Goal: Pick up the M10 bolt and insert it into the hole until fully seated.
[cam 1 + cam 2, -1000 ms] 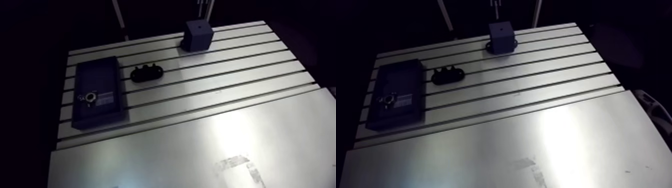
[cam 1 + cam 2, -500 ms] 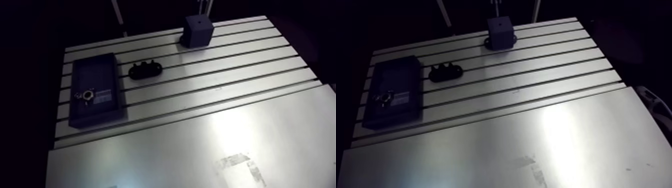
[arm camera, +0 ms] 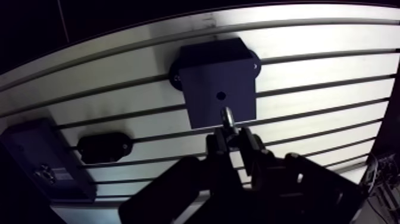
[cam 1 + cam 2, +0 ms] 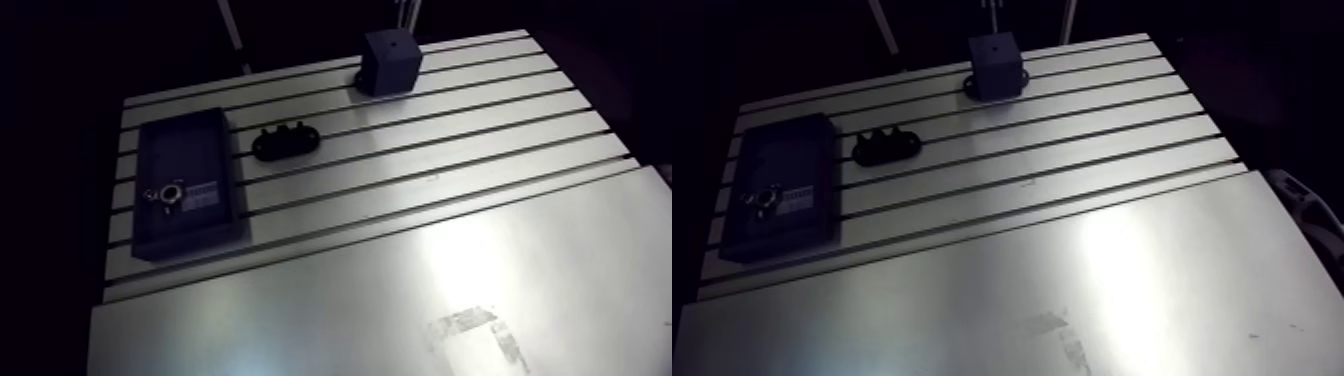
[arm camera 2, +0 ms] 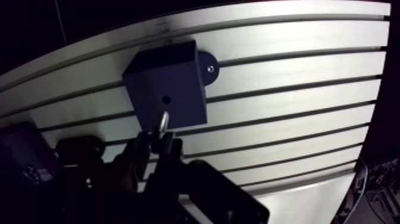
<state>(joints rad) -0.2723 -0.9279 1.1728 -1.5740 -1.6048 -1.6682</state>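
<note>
M10 bolt [image 3: 228,118], shiny metal, pinched in gripper [image 3: 232,138]

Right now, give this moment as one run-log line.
gripper: shut on bolt | bolt: over block, not in hole | seated: no

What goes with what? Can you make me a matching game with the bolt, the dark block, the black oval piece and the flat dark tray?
Things:
1. bolt
2. dark block
3. black oval piece
4. flat dark tray

States:
A. holds a small silver part
B. pinched in the tool
C. has a small round hole
D. lies between the tray and the block

Pairs: 1-B, 2-C, 3-D, 4-A.
</note>
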